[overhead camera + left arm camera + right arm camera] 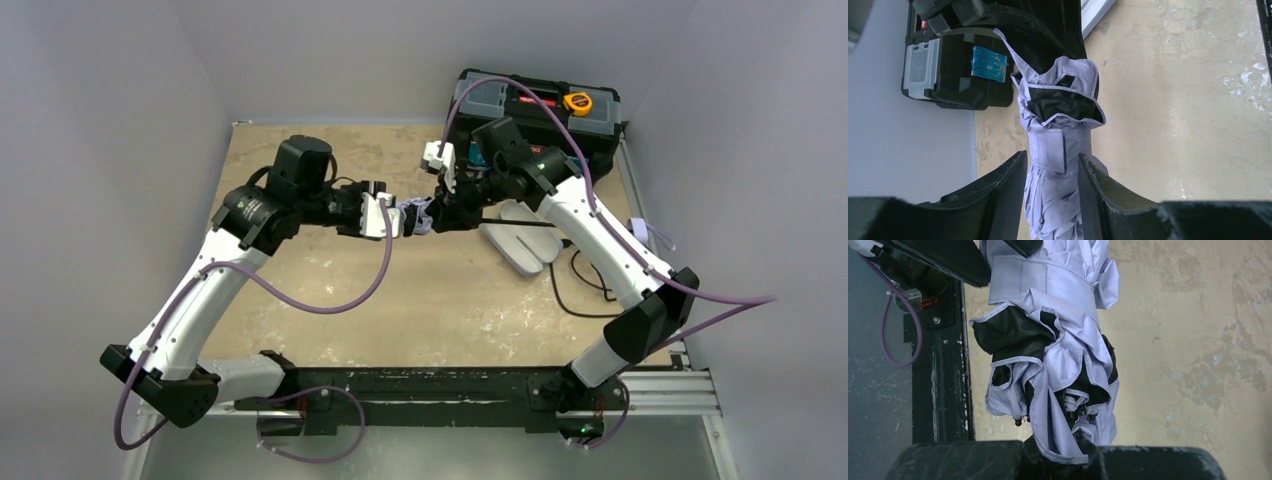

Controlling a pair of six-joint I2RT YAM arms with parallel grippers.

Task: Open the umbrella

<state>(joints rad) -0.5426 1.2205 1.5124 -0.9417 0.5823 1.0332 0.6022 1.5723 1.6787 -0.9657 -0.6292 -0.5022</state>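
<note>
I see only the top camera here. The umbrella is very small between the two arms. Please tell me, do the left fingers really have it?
Observer: Not yet. In the left wrist view the left fingers are still part open around the folded umbrella.
Operator: Is the closing strap already undone?
Observer: No. The strap is wrapped round the canopy, right at the fingertips.
Operator: And the right side?
Observer: The right fingers are shut on the umbrella's other end. Loose folds with rib tips hang over them, hiding exactly what they pinch.
</note>
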